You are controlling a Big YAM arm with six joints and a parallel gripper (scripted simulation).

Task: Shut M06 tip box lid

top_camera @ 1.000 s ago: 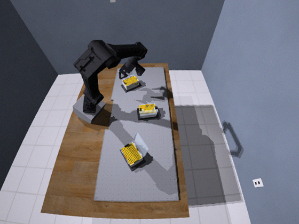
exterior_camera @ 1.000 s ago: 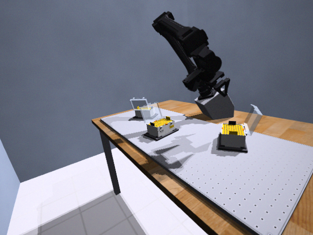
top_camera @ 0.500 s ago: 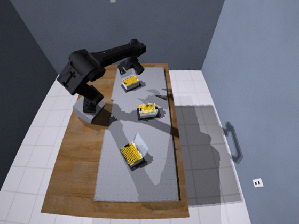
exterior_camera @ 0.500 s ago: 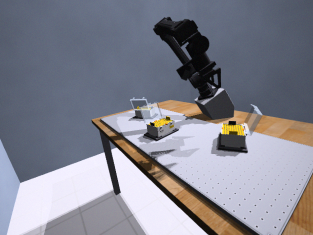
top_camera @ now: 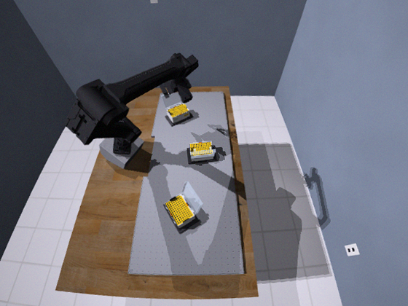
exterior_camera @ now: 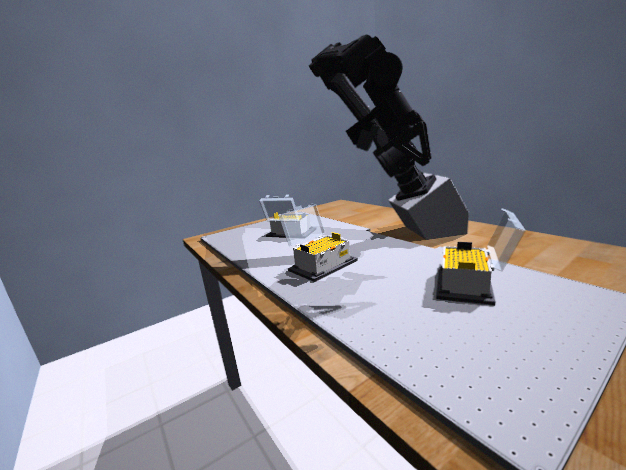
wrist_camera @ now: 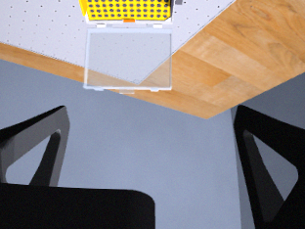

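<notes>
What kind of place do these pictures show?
Most likely a laboratory bench for pipetting work. A black robot arm stands on a wooden table that carries a grey perforated board. Three open tip boxes with yellow racks sit on it, in a plain tiled room.

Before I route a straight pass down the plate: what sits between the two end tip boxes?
The middle tip box, lid up, on its dark holder plate, roughly in line between the far box and the near box. The top view shows it.
</notes>
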